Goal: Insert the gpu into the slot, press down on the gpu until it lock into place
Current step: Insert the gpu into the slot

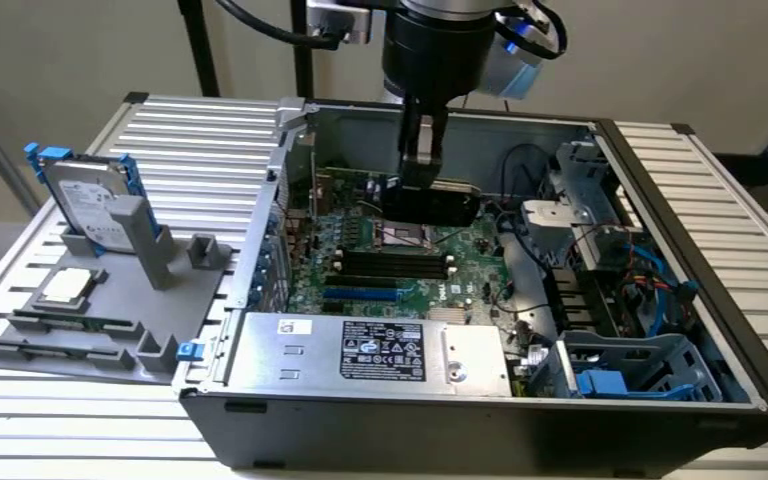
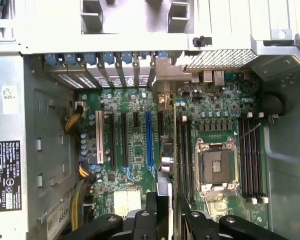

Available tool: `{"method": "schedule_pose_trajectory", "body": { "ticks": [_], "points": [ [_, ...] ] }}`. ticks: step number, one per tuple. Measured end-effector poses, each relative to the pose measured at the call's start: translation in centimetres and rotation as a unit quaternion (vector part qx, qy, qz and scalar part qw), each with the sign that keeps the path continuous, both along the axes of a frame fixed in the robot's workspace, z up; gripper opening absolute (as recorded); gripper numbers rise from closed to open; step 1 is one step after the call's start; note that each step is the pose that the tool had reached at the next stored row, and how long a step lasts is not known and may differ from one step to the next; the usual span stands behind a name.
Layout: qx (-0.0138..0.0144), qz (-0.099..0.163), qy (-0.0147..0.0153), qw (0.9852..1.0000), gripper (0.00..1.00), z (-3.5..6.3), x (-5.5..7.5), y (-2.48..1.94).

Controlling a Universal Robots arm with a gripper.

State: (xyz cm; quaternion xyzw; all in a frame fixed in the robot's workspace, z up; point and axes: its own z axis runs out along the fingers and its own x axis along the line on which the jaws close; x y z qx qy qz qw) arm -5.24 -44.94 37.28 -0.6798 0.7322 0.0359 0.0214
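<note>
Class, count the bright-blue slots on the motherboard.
1: the slot lies between black slots on the motherboard. The gpu may hide another.

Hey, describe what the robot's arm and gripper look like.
The arm's wrist is a fat black cylinder with a pale blue-ringed cap beside it, and black cables loop off it. The gripper is black, built of jointed link bars with silver bolt heads; its fingers are slim and dark.

Silver PSU (image 1: 277, 350) w/ label inside PC case (image 1: 491, 440); HDD (image 1: 84, 195) in blue caddy (image 1: 127, 170), upright on gray fixture (image 1: 204, 295), exterior view's left.
</note>
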Motion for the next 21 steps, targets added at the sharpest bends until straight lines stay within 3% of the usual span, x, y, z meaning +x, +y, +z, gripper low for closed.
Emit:
{"method": "schedule_pose_trajectory", "body": {
  "ticks": [13, 21],
  "points": [
    [0.0000, 0.012, -0.0001, 0.9999, 0.26, -1.08, -1.0, -1.09],
    [-0.0001, 0.016, -0.0013, 0.9999, 0.26, -2.47, -1.6, -1.27]
  ]
}}
